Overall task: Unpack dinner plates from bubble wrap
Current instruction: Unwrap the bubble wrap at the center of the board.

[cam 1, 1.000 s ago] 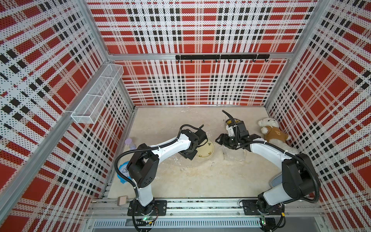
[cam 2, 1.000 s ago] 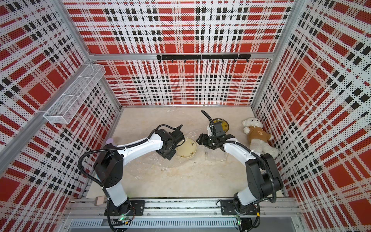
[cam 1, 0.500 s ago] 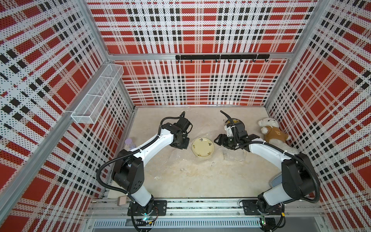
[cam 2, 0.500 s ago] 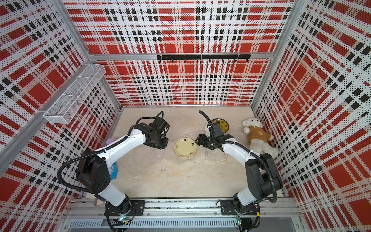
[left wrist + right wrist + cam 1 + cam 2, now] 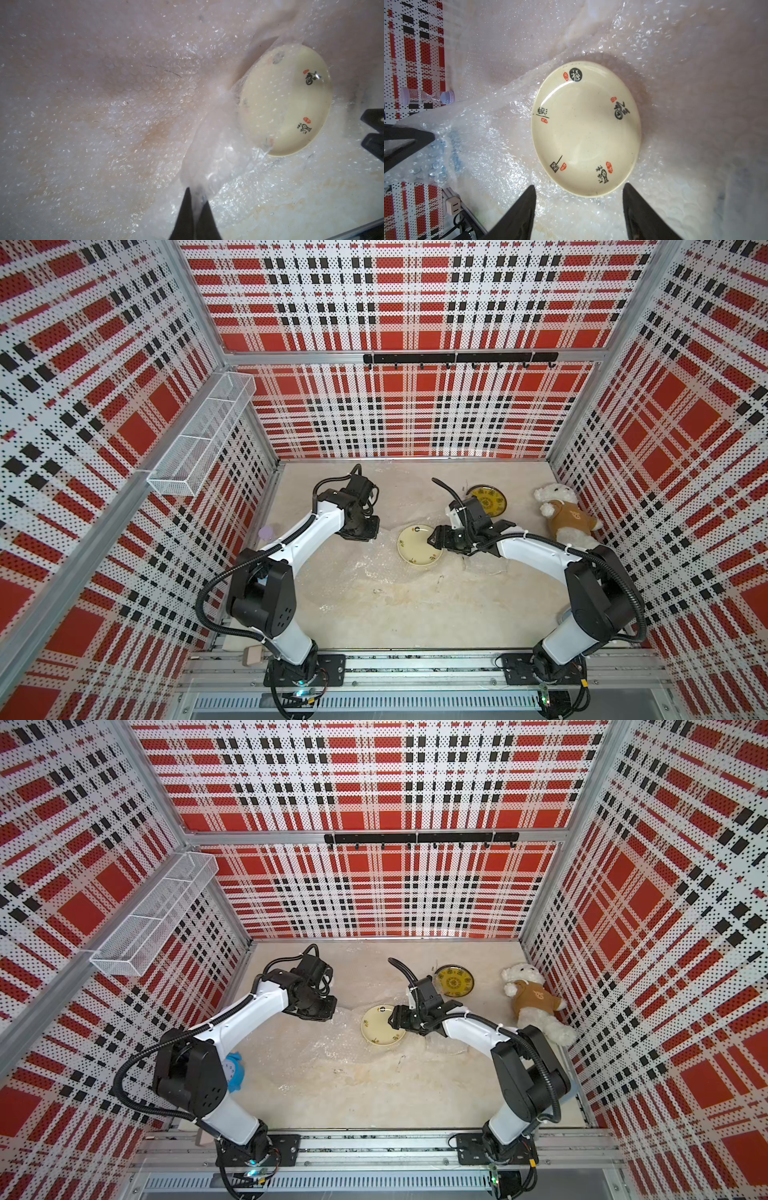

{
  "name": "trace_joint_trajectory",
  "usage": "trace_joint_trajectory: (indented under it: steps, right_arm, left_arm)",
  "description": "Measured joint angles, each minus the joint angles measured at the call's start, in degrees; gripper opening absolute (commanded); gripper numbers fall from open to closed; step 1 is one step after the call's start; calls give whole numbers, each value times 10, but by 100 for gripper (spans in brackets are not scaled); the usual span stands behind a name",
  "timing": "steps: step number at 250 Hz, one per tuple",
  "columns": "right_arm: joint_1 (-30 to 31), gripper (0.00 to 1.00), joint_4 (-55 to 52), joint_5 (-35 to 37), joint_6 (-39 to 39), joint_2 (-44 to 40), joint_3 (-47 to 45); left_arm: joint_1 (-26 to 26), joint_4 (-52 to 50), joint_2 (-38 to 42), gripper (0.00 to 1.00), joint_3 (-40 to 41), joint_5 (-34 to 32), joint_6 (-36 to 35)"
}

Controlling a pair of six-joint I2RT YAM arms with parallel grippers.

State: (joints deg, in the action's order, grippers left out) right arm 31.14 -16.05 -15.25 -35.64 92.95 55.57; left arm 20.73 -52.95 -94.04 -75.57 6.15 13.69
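Starting with the bubble wrap (image 5: 370, 564) (image 5: 328, 1042) (image 5: 124, 93) (image 5: 483, 149), sprawling crinkled over the middle of the beige floor (image 5: 415, 614) (image 5: 374, 1094), with its long run going roughly left to right. Rising on its left side into a taut, twisted ridge, climbing from the left rim of the cream plate (image 5: 417, 547) (image 5: 381, 1029) (image 5: 286, 108) (image 5: 586, 133) up to the left gripper (image 5: 362, 532) (image 5: 323, 1009) (image 5: 195, 196), with jaws squeezing together on that strand of film and holding it clear of the floor. Moving on to the teddy bear (image 5: 567, 520) (image 5: 534, 1002), lying at the right edge of the floor, head toward the far side, well apart from both grippers. Coming back to the cream plate, lying flat and hollow side up on the wrap at mid-floor, being round and so favouring no long axis. Showing a bare face in the right wrist view, with black brush marks and small red stamps spaced around the well. Appearing partly through lifted film in the left wrist view. Finding the yellow plate (image 5: 489, 501) (image 5: 456, 982), dark-rimmed and patterned, lying flat and face up farther back and to the right, apart from the cream one. Noting the right gripper (image 5: 436, 540) (image 5: 395, 1020) (image 5: 579, 186) at the cream plate's right edge, jaws standing wide apart, gripping nothing, tips flanking a stretch of rim. Not managing to tell whether those tips are touching plate or wrap. Ending on the lilac hourglass (image 5: 266, 532) (image 5: 427, 97), sitting at the left edge of the floor, far from the plates.
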Motion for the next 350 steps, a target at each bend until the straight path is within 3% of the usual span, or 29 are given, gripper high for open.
trace_joint_trajectory:
  steps: [78, 231, 295, 314, 350]
  right_arm:
    - [0, 67, 4, 16, -2, -2, -81]
    - [-10, 67, 17, 31, 16, 5, -83]
    - [-22, 67, 20, 35, 21, 5, -83]
    - [-23, 67, 19, 37, 24, 5, -83]
    - [-23, 68, 6, 40, 30, 3, -76]
  left_arm:
    - [-76, -3, 0, 1, -6, 30, -7]
    - [-174, -19, 0, 15, -5, 118, 4]
    - [-201, -35, 0, 31, -5, 95, 4]
    - [-203, -41, 5, 48, -6, 65, 5]
    - [-203, -58, 43, 68, -18, 9, 12]
